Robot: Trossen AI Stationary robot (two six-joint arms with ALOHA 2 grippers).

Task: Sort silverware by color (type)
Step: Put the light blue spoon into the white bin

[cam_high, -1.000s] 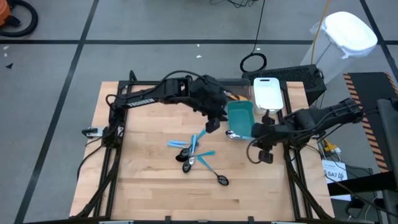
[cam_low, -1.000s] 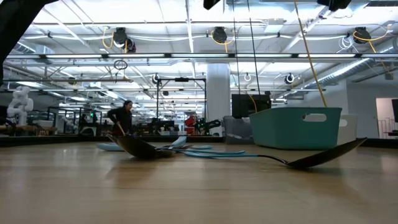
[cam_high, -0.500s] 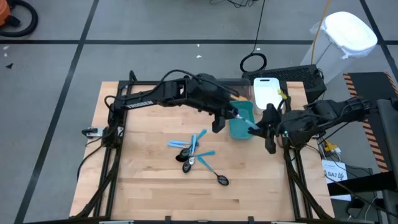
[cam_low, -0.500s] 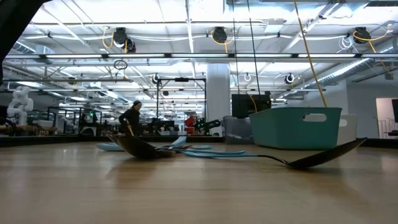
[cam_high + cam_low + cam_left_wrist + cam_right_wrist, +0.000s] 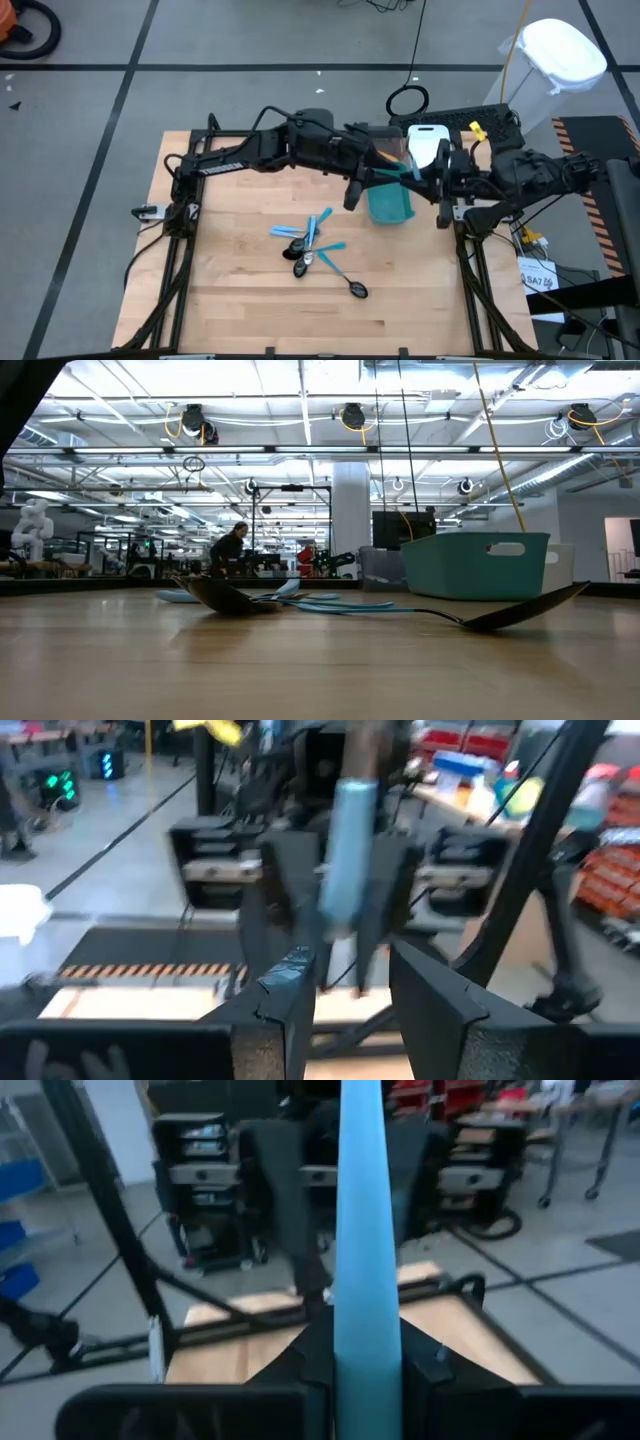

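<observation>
White lettering runs along the left arm [image 5: 228,160] near the table's far left corner, too small to make out. A white tag [image 5: 538,281] off the table's right edge carries dark characters, readable only in part, starting "SA7". White marks show low in the left wrist view, cut off. Nothing else legible anywhere.

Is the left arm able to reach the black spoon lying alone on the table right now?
Probably yes: the black spoon lies clear of the other utensils, nothing covers it, and the left gripper holds nothing.
</observation>
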